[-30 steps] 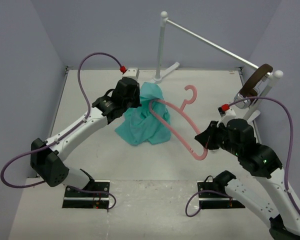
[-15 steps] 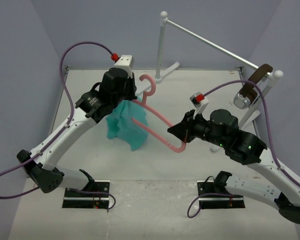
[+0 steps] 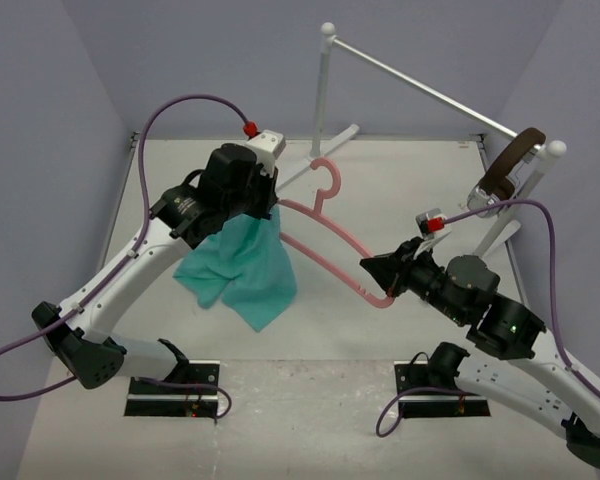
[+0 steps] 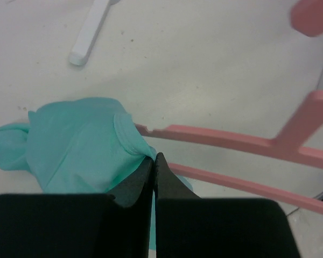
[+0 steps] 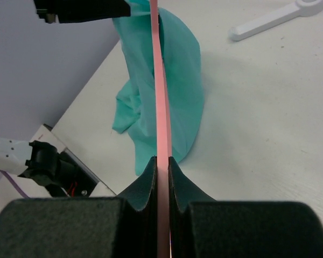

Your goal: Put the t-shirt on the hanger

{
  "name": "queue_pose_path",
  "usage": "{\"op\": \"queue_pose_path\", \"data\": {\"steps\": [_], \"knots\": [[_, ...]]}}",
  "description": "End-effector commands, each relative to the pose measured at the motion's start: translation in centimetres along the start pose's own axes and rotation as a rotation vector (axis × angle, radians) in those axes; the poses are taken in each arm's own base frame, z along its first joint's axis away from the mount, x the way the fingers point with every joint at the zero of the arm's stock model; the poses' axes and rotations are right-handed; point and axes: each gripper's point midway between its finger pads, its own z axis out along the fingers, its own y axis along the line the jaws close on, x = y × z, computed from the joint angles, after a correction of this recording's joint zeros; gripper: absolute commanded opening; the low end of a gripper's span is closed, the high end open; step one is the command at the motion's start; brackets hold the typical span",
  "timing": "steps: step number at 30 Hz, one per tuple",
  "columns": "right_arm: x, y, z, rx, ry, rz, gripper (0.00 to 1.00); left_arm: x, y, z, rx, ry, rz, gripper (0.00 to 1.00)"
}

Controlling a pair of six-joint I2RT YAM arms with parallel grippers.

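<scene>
The teal t-shirt (image 3: pixel 238 268) hangs in the air from my left gripper (image 3: pixel 270 208), which is shut on its edge; in the left wrist view the cloth (image 4: pixel 78 145) bunches at the fingertips. The pink hanger (image 3: pixel 332 235) is held off the table by my right gripper (image 3: pixel 377 283), shut on its right corner. The hanger's left end reaches into the shirt by the left gripper. In the right wrist view the hanger (image 5: pixel 159 97) runs straight away from the jaws into the shirt (image 5: pixel 180 80). In the left wrist view the hanger's bars (image 4: pixel 231 141) pass right of the fingertips.
A white rail stand (image 3: pixel 325 90) rises at the back, its rail running right to a post carrying brown-banded headphones (image 3: pixel 505 170). The stand's white foot (image 4: pixel 89 35) lies on the table behind the shirt. Lilac walls close in left and right.
My left gripper has lifted the shirt. My right gripper has moved left with the hanger, whose hook swung left.
</scene>
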Motion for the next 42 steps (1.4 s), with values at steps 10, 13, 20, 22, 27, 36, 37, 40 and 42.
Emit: {"op": "queue_pose_path", "data": {"steps": [10, 13, 20, 22, 27, 36, 37, 40, 42], "knots": [[-1.3, 1.0, 0.0, -0.111, -0.156, -0.046, 0.00, 0.4, -7.2, -3.9, 0.457, 0.079, 0.243, 0.00], [-1.7, -1.7, 0.4, 0.049, -0.182, 0.005, 0.00, -1.8, -7.7, -5.9, 0.448, 0.027, 0.261, 0.00], [-2.2, -8.5, -1.1, 0.500, -0.270, 0.135, 0.00, -6.0, -2.4, -5.8, 0.097, -0.098, 0.182, 0.00], [-2.2, -10.3, -3.3, 0.637, -0.288, 0.183, 0.00, -6.1, -0.9, -5.0, 0.000, -0.106, 0.159, 0.00], [-1.1, -9.4, -5.1, 0.620, -0.163, 0.141, 0.00, -7.3, 1.4, -2.7, -0.159, -0.172, 0.124, 0.00], [-0.5, -1.5, -4.7, 0.035, -0.129, 0.012, 0.00, -6.9, -0.1, 3.4, -0.151, -0.120, 0.147, 0.00], [-0.6, -1.6, -4.8, 0.038, -0.125, 0.002, 0.00, -6.7, -0.2, 3.4, -0.148, -0.118, 0.147, 0.00], [-0.7, -2.6, -5.3, 0.109, -0.092, -0.011, 0.00, -6.0, -0.2, 3.3, -0.141, -0.105, 0.153, 0.00], [-1.0, -2.7, -5.3, 0.121, -0.096, -0.023, 0.00, -5.5, -0.2, 3.2, -0.138, -0.094, 0.157, 0.00]]}}
